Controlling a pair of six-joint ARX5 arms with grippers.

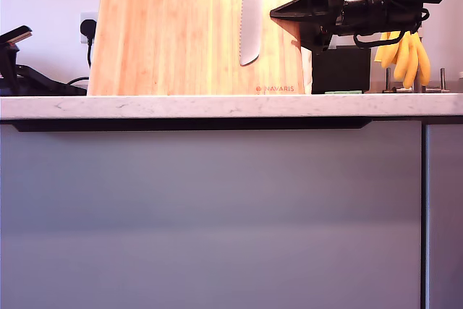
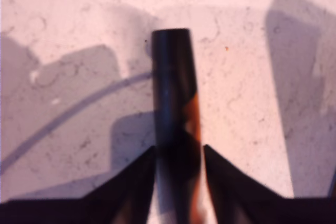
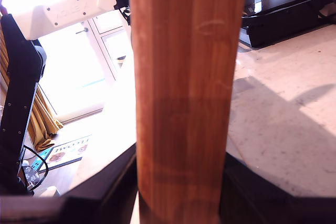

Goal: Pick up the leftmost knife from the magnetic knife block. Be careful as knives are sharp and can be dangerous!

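Block (image 1: 181, 34) is clamped at its edge on the exterior view's right by my second gripper (image 3: 180, 156). A dark handle (image 2: 170, 66), likely the knife's, is pinched by my first gripper (image 2: 178, 148). It should be drawn off slowly, with the block held steady.

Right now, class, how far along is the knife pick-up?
Done: my second gripper clamps the magnetic knife block by its edge. In hand: my first gripper grips a dark handle over the counter, blade unseen. Left: confirming which knife it is, lifting clear.
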